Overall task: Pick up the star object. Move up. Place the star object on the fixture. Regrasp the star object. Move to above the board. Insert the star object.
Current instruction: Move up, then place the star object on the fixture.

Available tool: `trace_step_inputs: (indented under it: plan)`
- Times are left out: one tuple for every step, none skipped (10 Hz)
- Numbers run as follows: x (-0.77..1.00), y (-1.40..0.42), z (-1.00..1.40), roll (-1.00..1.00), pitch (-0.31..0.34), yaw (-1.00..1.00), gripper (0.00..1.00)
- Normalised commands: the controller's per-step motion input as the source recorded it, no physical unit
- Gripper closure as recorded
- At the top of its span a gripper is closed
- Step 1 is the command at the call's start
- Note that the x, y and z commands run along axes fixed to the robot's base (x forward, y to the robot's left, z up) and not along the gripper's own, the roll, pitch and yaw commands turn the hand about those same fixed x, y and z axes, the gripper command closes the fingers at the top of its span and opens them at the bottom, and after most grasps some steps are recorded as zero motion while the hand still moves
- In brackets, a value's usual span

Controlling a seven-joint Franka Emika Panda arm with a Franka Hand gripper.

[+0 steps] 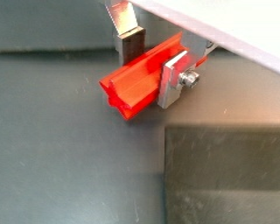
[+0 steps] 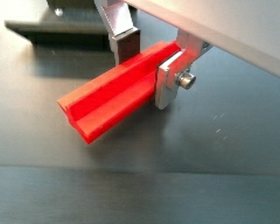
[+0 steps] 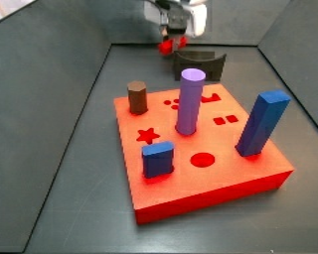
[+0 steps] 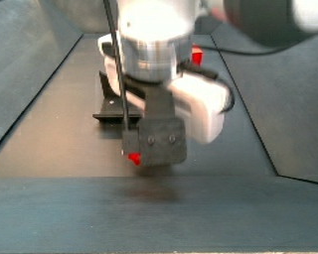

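Note:
The star object [image 1: 133,86] is a slim red peg lying crosswise between my gripper's [image 1: 150,72] silver fingers, one ridged end sticking out. In both wrist views the gripper [image 2: 149,70] is shut on the peg [image 2: 108,101] above the grey floor. In a side view the gripper [image 3: 175,30] hangs at the far end, just above and behind the dark fixture [image 3: 203,65], with the peg [image 3: 171,44] showing below it. The red board [image 3: 222,177] lies nearer, with a star hole [image 3: 148,136]. The fixture [image 2: 55,24] shows behind the fingers in a wrist view.
On the board stand a purple cylinder [image 3: 190,99], a tall blue peg [image 3: 264,124], a short brown cylinder [image 3: 136,96] and a small blue block [image 3: 158,159]. Grey walls slope up round the floor. The fixture [image 4: 112,99] sits behind the gripper [image 4: 155,149]. A darker rectangular surface [image 1: 230,171] lies below the peg.

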Motion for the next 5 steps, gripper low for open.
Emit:
trace_step_inputs:
  plan:
    - [-0.04, 0.02, 0.48, 0.0, 0.025, -0.01, 1.0]
    - [-0.03, 0.02, 0.32, 0.0, 0.026, -0.01, 1.0]
    - [0.0, 0.0, 1.0, 0.0, 0.0, 0.0, 1.0]
    - [0.0, 0.0, 1.0, 0.0, 0.002, 0.0, 1.0]
    - [-0.01, 0.0, 1.0, -0.01, 0.02, 0.0, 1.0]
